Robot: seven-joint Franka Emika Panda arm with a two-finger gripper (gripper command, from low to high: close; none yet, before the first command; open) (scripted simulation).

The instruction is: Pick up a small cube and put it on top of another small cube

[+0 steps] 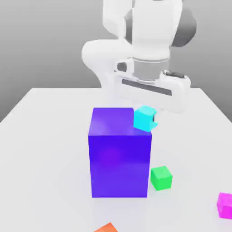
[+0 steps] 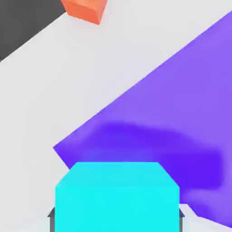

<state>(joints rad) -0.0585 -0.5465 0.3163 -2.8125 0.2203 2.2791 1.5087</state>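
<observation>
The white robot arm reaches down over the far half of the pale grey tabletop (image 1: 41, 136), and its two-finger gripper (image 1: 146, 118) is clamped on a small cyan cube (image 1: 144, 118). The jaws stand narrow, pressed against opposite sides of that cube; in the hand view the dark fingertips (image 2: 51, 216) peek out at either side of the small cyan cube (image 2: 117, 195). The cube hangs in the air, slightly tilted, at the height of the top of a tall, glossy blue-violet block (image 1: 119, 156), just at that block's far corner on the exterior view's right. Whether it touches the block cannot be told.

The tall block stands upright near the middle of the tabletop. In the hand view its broad violet top face (image 2: 181, 113) lies under and beside the held cube, with a soft shadow across it.

A small green cube (image 1: 161, 177) sits on the tabletop just beside the block's base, on the exterior view's right. A small magenta cube (image 1: 225, 205) lies well apart from it, toward the near corner on the exterior view's right. A small orange cube (image 1: 107, 228) rests at the near edge of the tabletop, in front of the block; the hand view shows it (image 2: 85, 10) close to where the tabletop ends.
</observation>
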